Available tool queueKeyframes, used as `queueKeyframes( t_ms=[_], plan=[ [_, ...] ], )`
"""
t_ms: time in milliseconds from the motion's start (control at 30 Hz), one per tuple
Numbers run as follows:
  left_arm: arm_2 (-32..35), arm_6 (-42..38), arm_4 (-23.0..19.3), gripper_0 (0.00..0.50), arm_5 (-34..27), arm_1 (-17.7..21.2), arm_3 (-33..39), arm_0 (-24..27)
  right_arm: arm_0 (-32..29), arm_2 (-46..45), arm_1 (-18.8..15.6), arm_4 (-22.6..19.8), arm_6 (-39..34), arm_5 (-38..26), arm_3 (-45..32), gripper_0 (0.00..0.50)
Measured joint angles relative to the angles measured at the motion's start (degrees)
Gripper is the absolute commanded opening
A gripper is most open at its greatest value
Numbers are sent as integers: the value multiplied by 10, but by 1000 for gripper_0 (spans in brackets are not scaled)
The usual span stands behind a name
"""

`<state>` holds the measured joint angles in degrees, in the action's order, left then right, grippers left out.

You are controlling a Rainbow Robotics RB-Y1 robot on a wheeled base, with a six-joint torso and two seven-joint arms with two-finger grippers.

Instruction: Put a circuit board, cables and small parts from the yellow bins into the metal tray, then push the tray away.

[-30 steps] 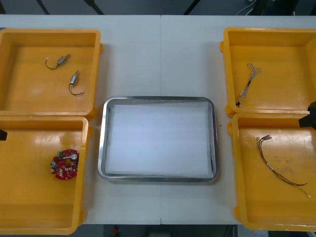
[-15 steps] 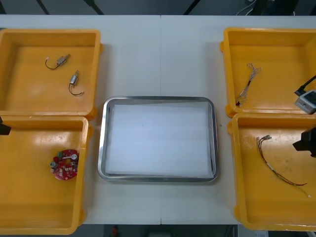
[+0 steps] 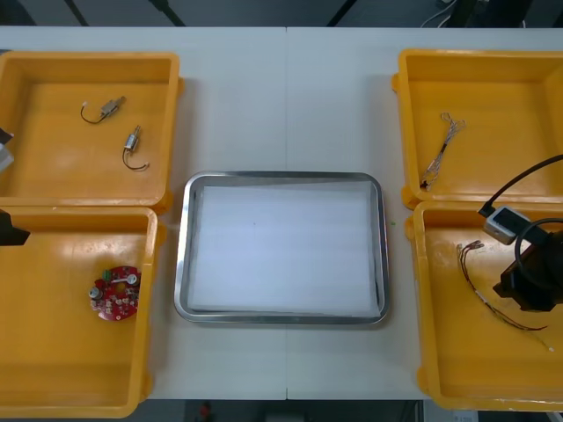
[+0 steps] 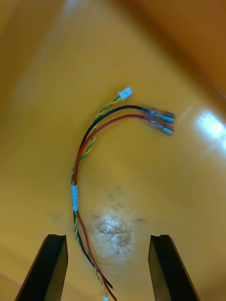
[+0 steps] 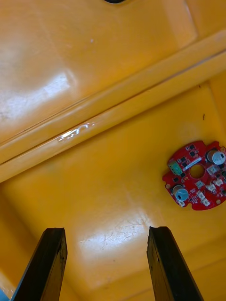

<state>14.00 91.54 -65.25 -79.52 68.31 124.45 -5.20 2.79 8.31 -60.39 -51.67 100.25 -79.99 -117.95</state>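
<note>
A red and yellow cable (image 3: 479, 281) lies in the near right yellow bin (image 3: 466, 360). My right gripper (image 3: 528, 283) hovers over it. In the right wrist view the right gripper (image 4: 107, 270) is open, and the cable (image 4: 77, 183) runs up from between its fingers (image 4: 47, 268). A round red circuit board (image 3: 115, 293) lies in the near left bin (image 3: 62, 360). My left gripper (image 3: 10, 235) pokes in at the table's left edge. In the left wrist view the left gripper (image 5: 108, 268) is open above the bin floor, with the board (image 5: 195, 175) off beyond one finger. The metal tray (image 3: 180, 264) is white inside and holds nothing.
Two small metal parts (image 3: 110, 107) (image 3: 132, 141) lie in the far left bin (image 3: 53, 167). A thin pale cable (image 3: 442, 145) lies in the far right bin (image 3: 493, 70). Bare table runs beyond the tray's far rim.
My right arm has come in from the right edge and now hangs over the cable in the near right bin. The left gripper has crept slightly inward at the left edge.
</note>
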Motion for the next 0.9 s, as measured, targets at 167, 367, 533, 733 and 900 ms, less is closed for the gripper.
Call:
queueKeyframes(
  t_ms=[167, 367, 533, 733, 900],
  plan=[
    [-35, 155, 3, 500, 13, 0, 6, 0, 0, 35, 0, 8, 0, 33, 11, 500],
    [-81, 234, 27, 500, 37, 9, 20, 0, 0, 69, 0, 37, 0, 54, 15, 500],
    [-115, 234, 44, 500, 58, 19, 27, 0, 0, 89, -1, 45, -3, 71, 22, 500],
    [-170, 234, 88, 500, 73, 28, 36, 3, 0, 111, -1, 59, -3, 98, 35, 500],
    [-207, 234, 103, 500, 78, 29, 36, 16, 0, 118, -1, 61, -3, 102, 39, 500]
  ],
)
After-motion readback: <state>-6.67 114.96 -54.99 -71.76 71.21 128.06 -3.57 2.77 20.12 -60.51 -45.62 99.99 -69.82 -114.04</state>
